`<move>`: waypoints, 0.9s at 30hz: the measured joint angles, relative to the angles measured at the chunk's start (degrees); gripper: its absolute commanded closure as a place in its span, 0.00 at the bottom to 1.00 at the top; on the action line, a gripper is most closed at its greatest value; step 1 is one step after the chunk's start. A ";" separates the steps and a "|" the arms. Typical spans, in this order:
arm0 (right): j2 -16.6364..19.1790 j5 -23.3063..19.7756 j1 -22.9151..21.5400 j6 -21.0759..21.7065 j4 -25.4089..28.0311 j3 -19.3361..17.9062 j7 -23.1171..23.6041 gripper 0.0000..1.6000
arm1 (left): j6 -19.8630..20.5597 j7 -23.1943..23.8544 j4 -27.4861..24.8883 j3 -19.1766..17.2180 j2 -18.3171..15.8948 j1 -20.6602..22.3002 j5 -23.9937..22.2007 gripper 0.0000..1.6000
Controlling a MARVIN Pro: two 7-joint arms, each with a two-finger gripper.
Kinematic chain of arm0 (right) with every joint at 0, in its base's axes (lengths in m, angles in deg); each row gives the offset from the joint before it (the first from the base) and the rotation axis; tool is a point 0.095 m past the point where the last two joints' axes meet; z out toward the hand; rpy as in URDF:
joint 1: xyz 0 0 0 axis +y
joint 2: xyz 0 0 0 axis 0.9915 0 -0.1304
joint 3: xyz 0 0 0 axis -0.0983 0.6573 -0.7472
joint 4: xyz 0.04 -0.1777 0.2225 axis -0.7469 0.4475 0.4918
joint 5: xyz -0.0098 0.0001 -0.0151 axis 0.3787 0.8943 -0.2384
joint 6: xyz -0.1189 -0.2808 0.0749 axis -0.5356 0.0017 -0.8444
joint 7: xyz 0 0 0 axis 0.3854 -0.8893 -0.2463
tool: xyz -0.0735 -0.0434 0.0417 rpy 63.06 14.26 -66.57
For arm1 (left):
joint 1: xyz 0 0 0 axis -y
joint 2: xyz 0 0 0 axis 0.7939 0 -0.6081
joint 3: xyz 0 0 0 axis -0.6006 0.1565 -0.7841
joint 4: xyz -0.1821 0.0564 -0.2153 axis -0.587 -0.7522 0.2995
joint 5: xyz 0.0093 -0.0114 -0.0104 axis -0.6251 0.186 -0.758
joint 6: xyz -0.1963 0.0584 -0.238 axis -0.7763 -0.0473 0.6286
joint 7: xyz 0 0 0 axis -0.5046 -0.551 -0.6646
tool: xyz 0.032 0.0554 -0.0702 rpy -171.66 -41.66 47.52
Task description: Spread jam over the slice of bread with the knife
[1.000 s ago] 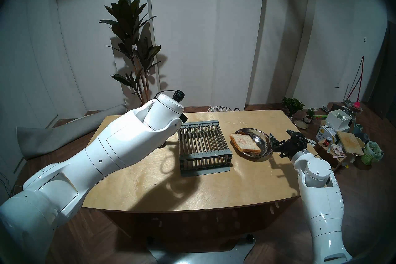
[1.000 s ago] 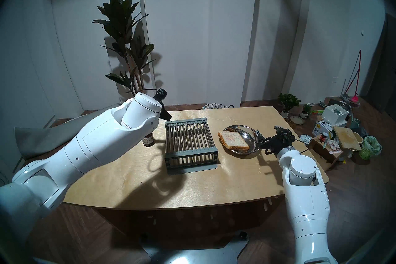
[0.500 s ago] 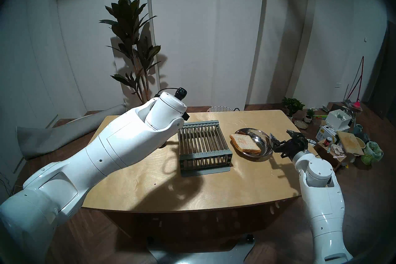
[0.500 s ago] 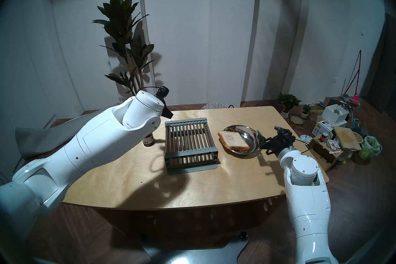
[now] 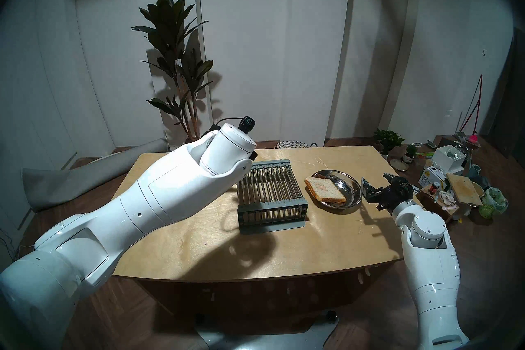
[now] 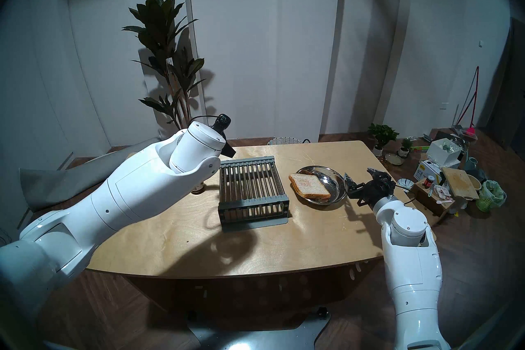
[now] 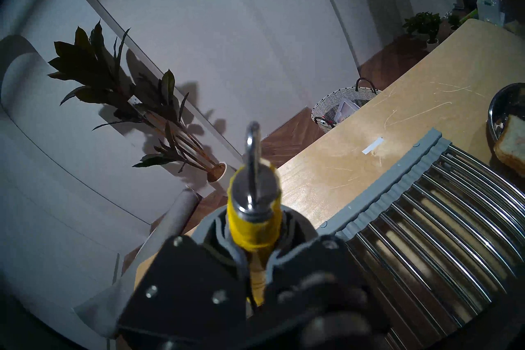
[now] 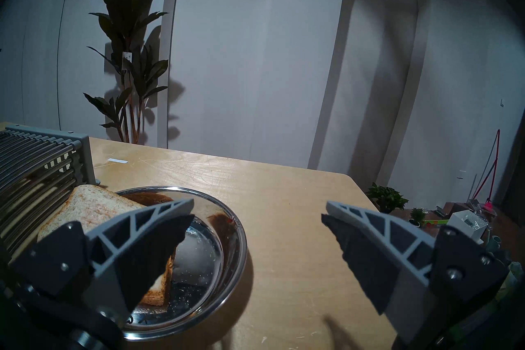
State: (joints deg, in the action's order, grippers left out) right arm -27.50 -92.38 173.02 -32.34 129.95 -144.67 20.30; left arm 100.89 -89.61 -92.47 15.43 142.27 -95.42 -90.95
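Bread — a square slice with a pinkish stain on its crumb — lies in a steel dish toward the worktop's right edge, overhanging the dish's left rim. The right gripper hovers just beside the dish's right side, its jaws spread wide with nothing between them; the right wrist view shows dark smears inside the dish that the head views barely reveal. A grey rack of metal bars stands mid-worktop, left of the dish. From the head the left arm hides its own gripper, but the left wrist view shows the left gripper clenched on the yellow handle of the knife, blade pointing away from the camera, above the rack's far-left corner. Only the right head view catches the jam jar, mostly hidden behind the left arm, just left of the rack.
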 measured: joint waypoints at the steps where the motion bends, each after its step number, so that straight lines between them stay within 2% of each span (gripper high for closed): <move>1: 0.01 -0.08 -0.01 -0.03 -0.07 -0.06 0.08 0.00 | 0.00 -0.12 0.00 0.27 0.04 0.07 0.02 1.00; 7: 0.13 -0.85 -0.06 -0.34 -0.79 -0.72 0.93 0.00 | 0.00 -1.42 0.05 2.62 0.54 0.94 -0.06 1.00; 17: 0.65 -1.62 -0.59 -0.86 -2.12 -1.40 2.31 0.00 | 0.00 -2.76 0.00 0.32 1.70 1.47 -3.57 1.00; 27: 1.06 -1.64 -1.42 -1.00 -2.87 -1.01 3.26 0.00 | 0.00 -4.02 -0.94 0.90 -0.25 3.67 -3.89 1.00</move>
State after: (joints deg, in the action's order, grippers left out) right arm -26.44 -94.02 171.61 -33.34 127.08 -145.68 23.56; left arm 100.90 -93.64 -93.40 16.33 142.02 -91.75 -94.84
